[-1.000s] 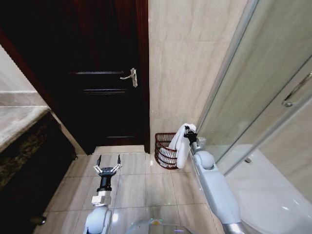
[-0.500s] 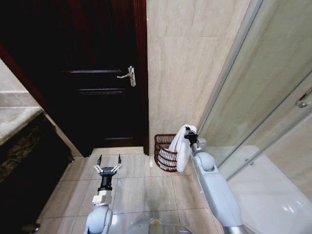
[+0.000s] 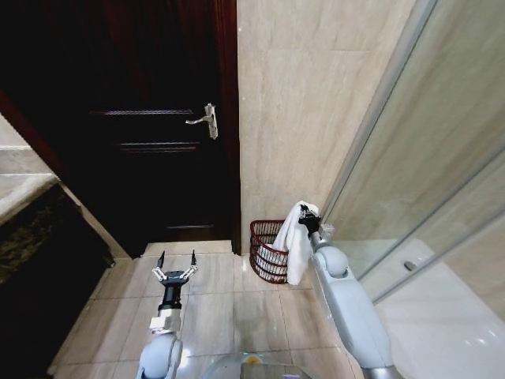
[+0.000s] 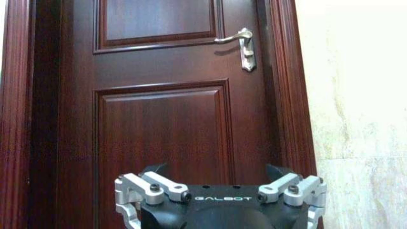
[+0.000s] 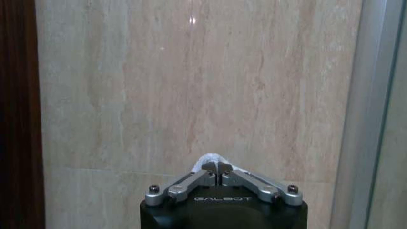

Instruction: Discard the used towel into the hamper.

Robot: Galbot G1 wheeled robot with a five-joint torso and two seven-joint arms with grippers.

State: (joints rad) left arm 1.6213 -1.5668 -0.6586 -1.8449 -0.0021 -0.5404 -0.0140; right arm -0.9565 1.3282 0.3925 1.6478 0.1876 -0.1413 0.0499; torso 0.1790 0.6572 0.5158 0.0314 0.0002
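Right hand (image 3: 304,215): fingers pressed together, clamped on the white towel (image 3: 294,243) at its top fold (a tuft of cloth shows between the fingertips in the right wrist view). The towel hangs down from the grip, overlapping the hamper (image 3: 267,251) rim at the 3 o'clock side. The hamper stands on the tiled floor (image 3: 237,308) against the beige wall (image 3: 300,110), at 1 o'clock from the robot, between the dark door (image 3: 150,150) and the glass shower panel (image 3: 426,150).

Left hand (image 3: 174,265): fingers spread wide, holding nothing, at 11 o'clock above the floor, facing the door.
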